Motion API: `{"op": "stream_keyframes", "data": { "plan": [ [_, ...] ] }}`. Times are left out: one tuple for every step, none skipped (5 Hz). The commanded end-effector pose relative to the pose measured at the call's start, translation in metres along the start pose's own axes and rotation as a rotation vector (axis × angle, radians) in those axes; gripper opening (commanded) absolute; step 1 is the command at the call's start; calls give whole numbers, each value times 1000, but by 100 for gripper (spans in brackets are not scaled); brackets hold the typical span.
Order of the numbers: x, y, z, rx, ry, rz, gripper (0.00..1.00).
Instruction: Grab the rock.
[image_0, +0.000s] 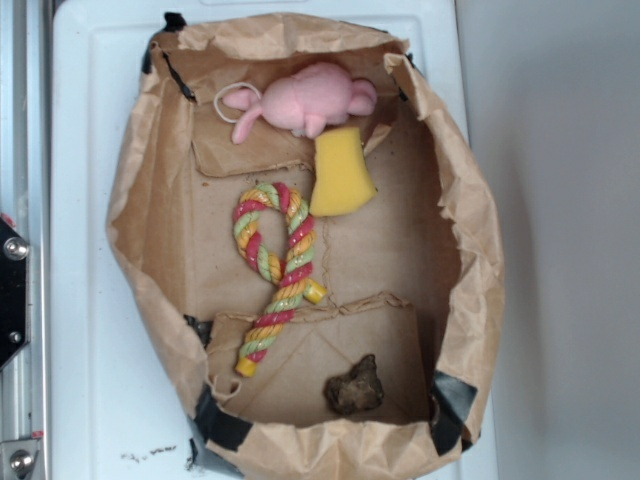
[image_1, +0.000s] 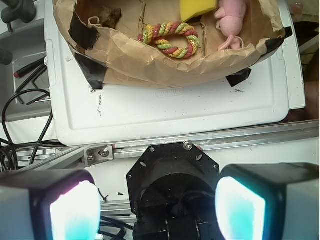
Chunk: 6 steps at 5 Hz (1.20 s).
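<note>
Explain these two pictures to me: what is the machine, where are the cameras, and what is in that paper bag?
One camera looks straight down on a cut-open paper bag lying on a white board. In it lie a pink plush toy, a yellow sponge, a striped rope toy and a dark rock, which the robot is to grab. The other camera rides on the robot arm's wrist. The two glowing pads at the bottom are the fingers of its gripper, open and holding nothing, well short of the bag.
</note>
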<state>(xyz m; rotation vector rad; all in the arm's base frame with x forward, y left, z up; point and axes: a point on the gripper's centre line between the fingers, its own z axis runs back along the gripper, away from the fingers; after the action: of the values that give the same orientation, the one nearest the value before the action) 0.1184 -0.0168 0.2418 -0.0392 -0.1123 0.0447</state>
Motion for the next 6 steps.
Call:
{"op": "stream_keyframes", "data": {
  "plan": [
    [0,0,0,0,0,0,100],
    [49,-2,-9,-10,-55,66,100],
    [97,2,-17,7,-104,86,100],
    [133,10,-33,-4,-129,46,100],
    [157,15,-52,-137,-158,-130,100],
    [157,15,-52,-137,-158,-130,100]
  ]
}}
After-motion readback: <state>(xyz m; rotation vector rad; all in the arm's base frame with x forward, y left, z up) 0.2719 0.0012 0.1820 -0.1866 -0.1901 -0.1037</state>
